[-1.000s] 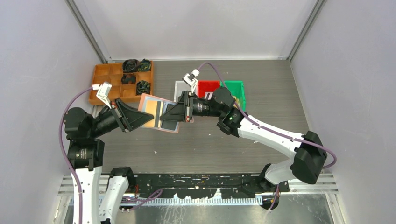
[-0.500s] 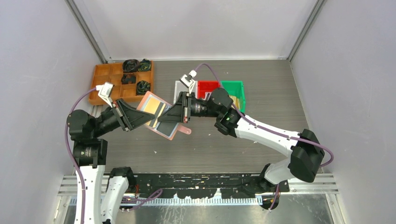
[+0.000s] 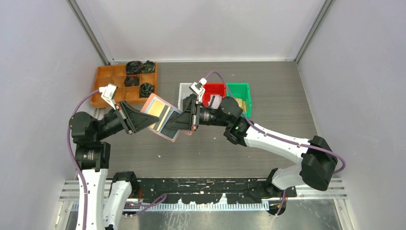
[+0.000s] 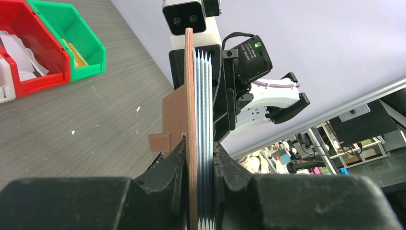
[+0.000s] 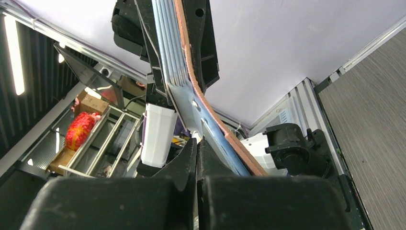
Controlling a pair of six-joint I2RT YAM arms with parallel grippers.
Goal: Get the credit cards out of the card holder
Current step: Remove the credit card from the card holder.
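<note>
At 10 o'clock on the grey wood-grain table (image 3: 282,96) an orange wooden tray (image 3: 103,76) is seen, square compartments, dark bundles (image 3: 134,67) lodged in a few. Next, the left gripper (image 3: 152,120): black wedge-shaped fingers are clamped flat on the holder (image 3: 162,118), one finger on each face, as shown by the left wrist view. The holder is held in the air, just toward 9 o'clock from the table's middle, tilted, between the two grippers. A thin, stiff tan leather-like cover is made out, with a dark stripe and a small tab. Against the cover a stack of pale blue cards (image 4: 203,120) is packed, edges fine and even. From 3 o'clock the holder is met by the right gripper (image 3: 178,120); its fingers are closed tight on the thin edge of one bluish card (image 5: 189,103), which is bowed slightly. At 12 o'clock three plastic bins are lined up: grey (image 3: 184,88), red (image 3: 214,86), green (image 3: 239,87).
</note>
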